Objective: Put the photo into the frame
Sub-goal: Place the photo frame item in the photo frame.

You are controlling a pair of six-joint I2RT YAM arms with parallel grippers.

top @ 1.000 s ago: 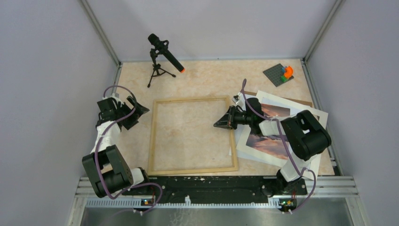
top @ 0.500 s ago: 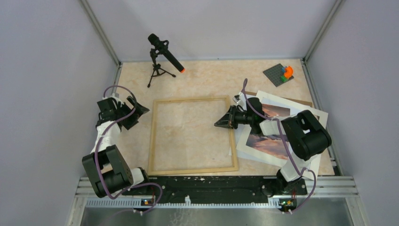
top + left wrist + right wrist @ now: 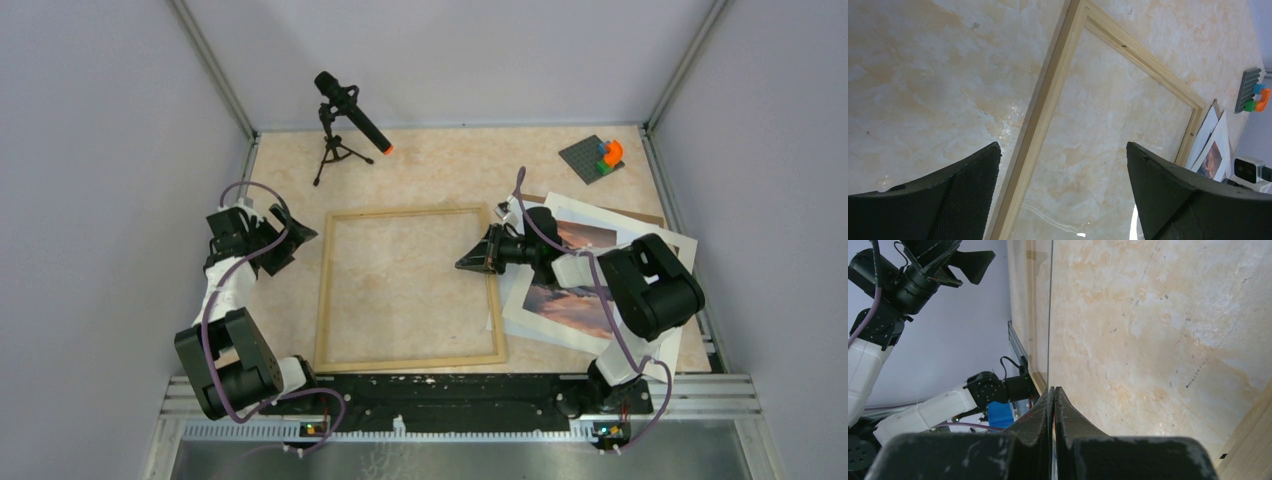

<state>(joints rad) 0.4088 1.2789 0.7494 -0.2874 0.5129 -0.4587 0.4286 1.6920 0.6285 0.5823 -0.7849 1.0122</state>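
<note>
The frame (image 3: 409, 288) of thin light wood lies flat mid-table. My right gripper (image 3: 470, 262) sits just inside its right rail. In the right wrist view it (image 3: 1051, 390) is shut on the edge of a thin clear pane (image 3: 1050, 315), seen edge-on and running toward the frame's far rail (image 3: 1025, 290). The photo (image 3: 572, 300), a sunset print, lies right of the frame under a white mat (image 3: 655, 245), partly hidden by the right arm. My left gripper (image 3: 290, 238) is open and empty just left of the frame's far-left corner, above the left rail (image 3: 1048, 100).
A brown backing board (image 3: 640, 213) pokes out behind the mat. A black microphone on a small tripod (image 3: 345, 125) stands at the back left. A grey plate with coloured bricks (image 3: 597, 156) sits at the back right. Walls close in on both sides.
</note>
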